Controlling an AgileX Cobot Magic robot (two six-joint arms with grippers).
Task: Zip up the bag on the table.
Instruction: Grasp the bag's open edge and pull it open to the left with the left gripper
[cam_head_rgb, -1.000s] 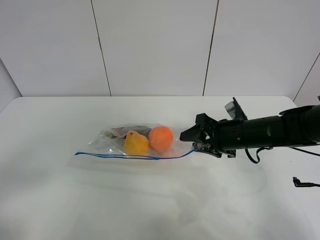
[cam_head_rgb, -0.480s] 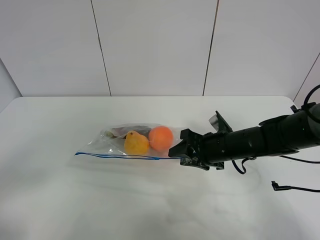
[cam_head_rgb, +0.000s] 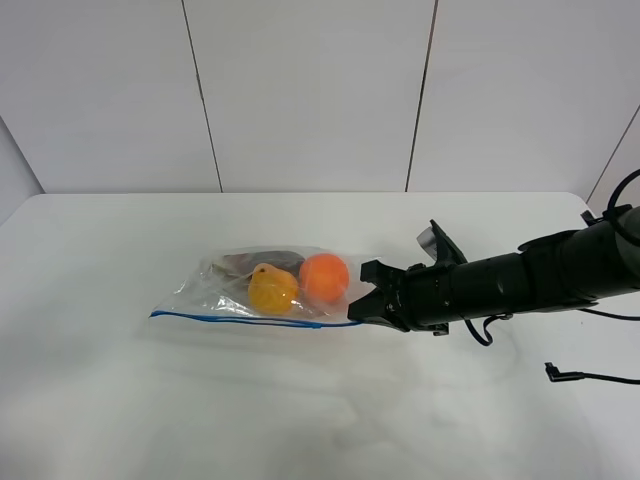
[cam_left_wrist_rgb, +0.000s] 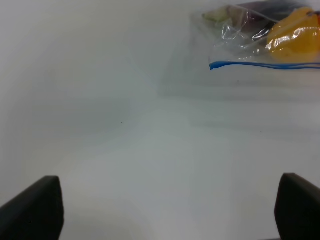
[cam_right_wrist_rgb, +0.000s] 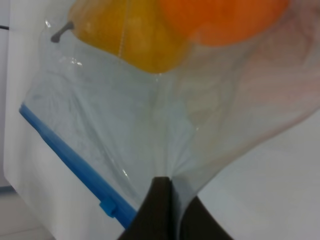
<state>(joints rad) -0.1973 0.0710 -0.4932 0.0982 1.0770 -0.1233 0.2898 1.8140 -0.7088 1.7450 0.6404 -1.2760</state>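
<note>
1. The bag (cam_left_wrist_rgb: 250, 40) runs off the left wrist picture's edge; only one end of its zip strip (cam_left_wrist_rgb: 260, 65) shows.
2. The left gripper (cam_left_wrist_rgb: 165, 207) shows only two dark fingertips (cam_left_wrist_rgb: 32, 207), both cut off.
3. The right gripper (cam_right_wrist_rgb: 170, 210), pinching the bag's plastic, is cut off and blurred; the orange fruit (cam_right_wrist_rgb: 220, 17) is cut off too.
4. A dark item (cam_head_rgb: 270, 259) behind the fruit cannot be identified.

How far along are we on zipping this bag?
Done: the right gripper is clamped on the bag beside the blue zip strip. In hand: that pinch, with a small blue tab beside its fingers. Still to do: closing the strip; how much is sealed, I cannot tell. The left gripper is open above the table, clear of the bag.
</note>
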